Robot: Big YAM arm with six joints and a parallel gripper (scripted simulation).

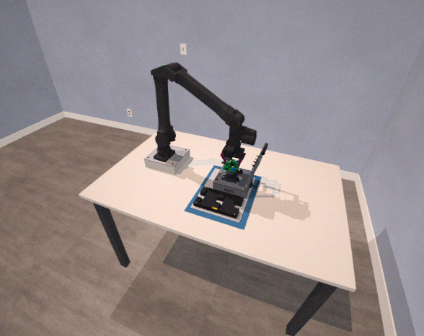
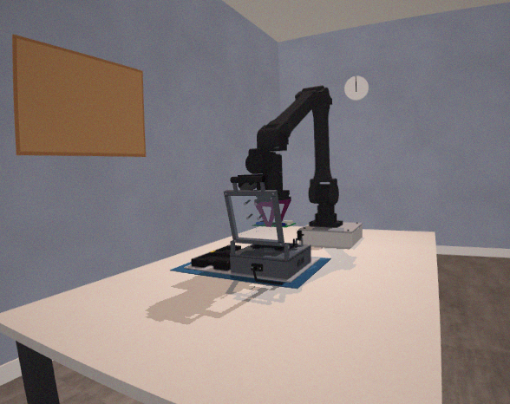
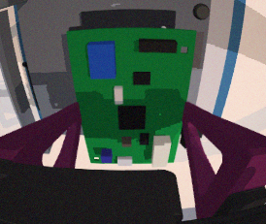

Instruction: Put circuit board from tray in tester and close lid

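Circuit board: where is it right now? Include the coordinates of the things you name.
In the wrist view the circuit board [image 1: 231, 166] [image 2: 285, 224] [image 3: 129, 91] is between the hand's magenta fingers; the top view shows it above the grey tester [image 1: 226, 186] [image 2: 264, 264], beside the raised lid [image 1: 257, 164] [image 2: 229, 217].

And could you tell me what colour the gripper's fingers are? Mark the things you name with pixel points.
Dark magenta [image 3: 260, 156], clearest in the wrist view.
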